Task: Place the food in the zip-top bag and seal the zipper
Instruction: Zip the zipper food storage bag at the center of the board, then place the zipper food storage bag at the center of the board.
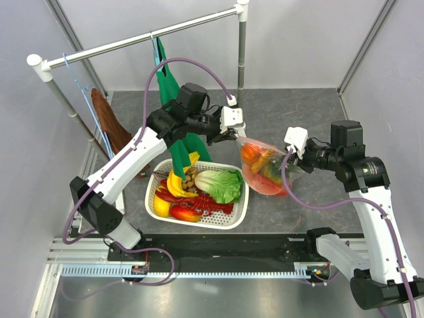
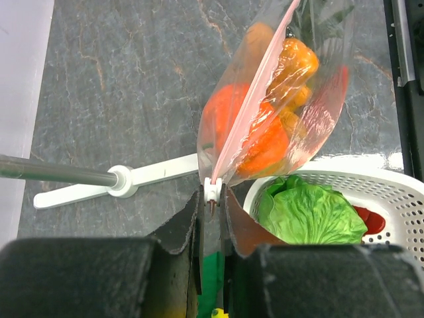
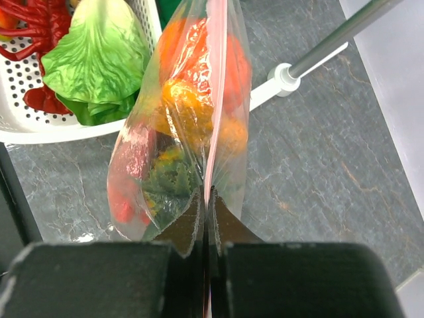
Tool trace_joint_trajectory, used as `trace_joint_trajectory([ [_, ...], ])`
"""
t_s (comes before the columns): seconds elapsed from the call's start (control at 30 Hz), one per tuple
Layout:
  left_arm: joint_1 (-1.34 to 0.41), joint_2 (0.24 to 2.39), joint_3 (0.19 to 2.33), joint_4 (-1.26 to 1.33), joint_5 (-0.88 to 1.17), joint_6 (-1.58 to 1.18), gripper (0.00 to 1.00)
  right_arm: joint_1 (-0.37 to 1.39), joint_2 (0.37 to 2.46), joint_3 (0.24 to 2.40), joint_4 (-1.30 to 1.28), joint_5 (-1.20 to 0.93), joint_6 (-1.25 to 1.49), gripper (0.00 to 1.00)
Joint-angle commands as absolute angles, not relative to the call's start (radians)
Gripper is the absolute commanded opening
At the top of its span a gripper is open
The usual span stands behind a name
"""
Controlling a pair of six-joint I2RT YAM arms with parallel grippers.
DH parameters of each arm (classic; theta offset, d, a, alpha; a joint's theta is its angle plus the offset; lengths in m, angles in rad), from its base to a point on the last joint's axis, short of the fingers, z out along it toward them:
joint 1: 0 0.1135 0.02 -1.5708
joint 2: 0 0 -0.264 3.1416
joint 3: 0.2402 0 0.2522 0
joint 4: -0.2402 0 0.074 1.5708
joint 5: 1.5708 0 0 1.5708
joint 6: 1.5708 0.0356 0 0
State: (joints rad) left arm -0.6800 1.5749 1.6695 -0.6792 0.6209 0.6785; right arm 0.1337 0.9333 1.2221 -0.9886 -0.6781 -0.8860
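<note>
Item 1. Left gripper (image 2: pixel 212 201): dark fingers closed flat, nipping one end of the zipper (image 2: pixel 255 99) at a small white tab.

Item 2. Right gripper (image 3: pixel 207 199): fingers likewise pressed together, clamped on the strip's opposite end.

Item 3. Zip-top bag (image 1: pixel 265 169): clear pouch strung between the two grippers, just beside the basket's right edge. Whether its belly rested on the table could not be told. The pink strip ran straight and taut from end to end.

Item 4. Food (image 2: pixel 268 139), bagged: orange and red pieces, one dark green.

Item 5. White basket (image 1: pixel 199 223): held lettuce (image 1: pixel 222 184), bananas (image 1: pixel 177 184) and red pieces, not bagged.

Item 6. Hanging rack (image 2: pixel 119 179), foot and pole, on the grey table (image 1: pixel 298 106) behind.

Assessment: sealing appeared to be the step in hand; whether the strip was pressed shut along its full length was not discernible. Recommended handling: anchor one end, run the other pinch along the strip with even pressure, and hold moderate tension so neither end slips free and the load does not sag against the mouth.
</note>
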Motion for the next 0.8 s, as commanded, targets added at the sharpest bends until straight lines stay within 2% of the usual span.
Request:
trace_joint_trajectory([
  [0.0, -0.646, 1.545, 1.690, -0.672, 0.554, 0.686, 0.02, 0.124, 0.933, 1.270, -1.002, -0.591, -0.851, 0.00],
  [0.07, -0.646, 1.554, 1.707, -0.672, 0.540, 0.672, 0.02, 0.123, 0.952, 1.298, -0.997, -0.575, -0.827, 0.00],
  [0.17, -0.646, 1.580, 1.761, -0.686, 0.538, 0.588, 0.11, 0.114, 0.954, 1.310, -0.973, -0.554, -0.828, 0.00],
  [0.3, -0.646, 1.614, 1.867, -0.729, 0.569, 0.457, 0.59, 0.091, 0.956, 1.301, -0.919, -0.534, -0.848, 0.00],
  [0.4, -0.646, 1.618, 1.930, -0.750, 0.630, 0.394, 0.75, 0.061, 0.977, 1.322, -0.891, -0.537, -0.864, 0.00],
  [0.5, -0.646, 1.614, 1.970, -0.765, 0.658, 0.351, 0.83, 0.040, 1.012, 1.379, -0.862, -0.543, -0.853, 0.00],
  [0.6, -0.646, 1.608, 1.988, -0.776, 0.676, 0.327, 0.87, 0.018, 1.040, 1.404, -0.832, -0.528, -0.906, 0.00],
  [0.67, -0.646, 1.603, 1.983, -0.781, 0.686, 0.315, 0.94, 0.006, 1.058, 1.422, -0.809, -0.528, -0.942, 0.00],
  [0.77, -0.646, 1.592, 1.965, -0.787, 0.707, 0.310, 0.98, -0.043, 1.103, 1.474, -0.786, -0.528, -0.971, 0.00],
])
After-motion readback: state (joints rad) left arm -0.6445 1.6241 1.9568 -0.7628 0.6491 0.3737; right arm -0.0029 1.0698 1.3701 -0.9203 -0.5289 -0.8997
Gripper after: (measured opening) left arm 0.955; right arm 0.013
